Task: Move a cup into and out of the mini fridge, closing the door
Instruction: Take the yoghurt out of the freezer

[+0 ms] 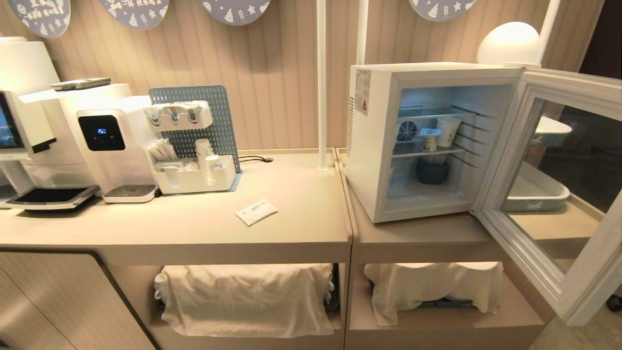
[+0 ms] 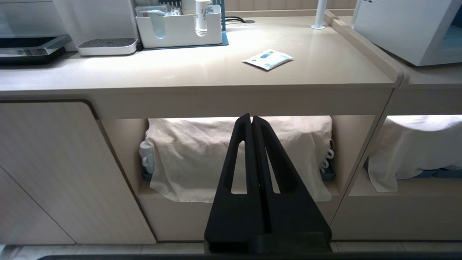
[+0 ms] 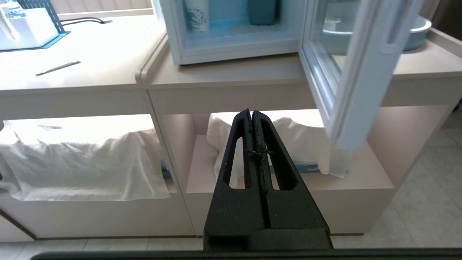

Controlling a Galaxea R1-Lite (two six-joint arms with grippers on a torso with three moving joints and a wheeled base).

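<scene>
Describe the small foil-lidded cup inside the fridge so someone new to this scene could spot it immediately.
Find the white mini fridge on the right counter, its door swung open. On its middle wire shelf, right of the rear fan, stands the cup. It is squat with a squarish pale lid, shorter than the open white paper cup beside it.

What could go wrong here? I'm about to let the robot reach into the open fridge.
1. The cup sits on the middle shelf right beside a taller paper cup; reaching in may knock that one over.
2. The door stands wide open, jutting past the counter edge, so the right arm or base could bump it.
3. Both end effectors, left and right, are shut and low before the counter; they must open before grasping.
</scene>
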